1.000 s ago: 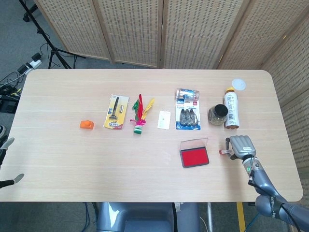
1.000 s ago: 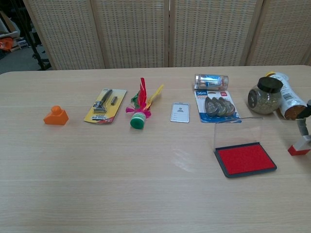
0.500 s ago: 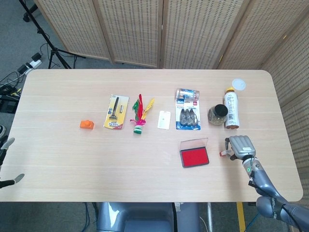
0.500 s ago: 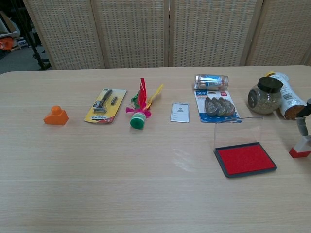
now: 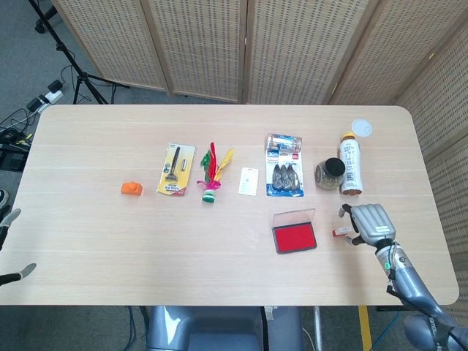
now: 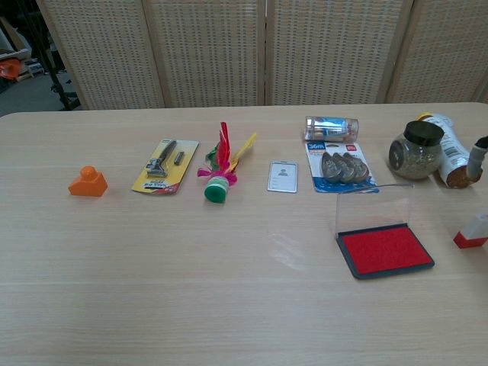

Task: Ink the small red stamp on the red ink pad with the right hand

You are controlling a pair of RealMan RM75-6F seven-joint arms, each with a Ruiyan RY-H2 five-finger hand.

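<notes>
The small red stamp [image 5: 338,232] [image 6: 470,232] stands by itself on the table, just right of the red ink pad [image 5: 295,238] [image 6: 383,250], whose clear lid is tilted up at the back. My right hand [image 5: 371,223] hovers beside and slightly above the stamp with its fingers spread and nothing in them. In the chest view only one of its fingers [image 6: 478,155] shows at the right edge, well above the stamp. My left hand [image 5: 22,271] shows only as grey tips at the left edge, apart and holding nothing.
A spice jar [image 5: 330,172] and a lying bottle [image 5: 349,170] sit behind the right hand. A clip pack [image 5: 284,175], a card [image 5: 249,181], a feather shuttlecock [image 5: 211,175], a razor pack [image 5: 175,170] and an orange stamp [image 5: 131,189] line the table's middle.
My right hand has let go of the small red stamp and risen away from it. The stamp stays on the table right of the pad.
</notes>
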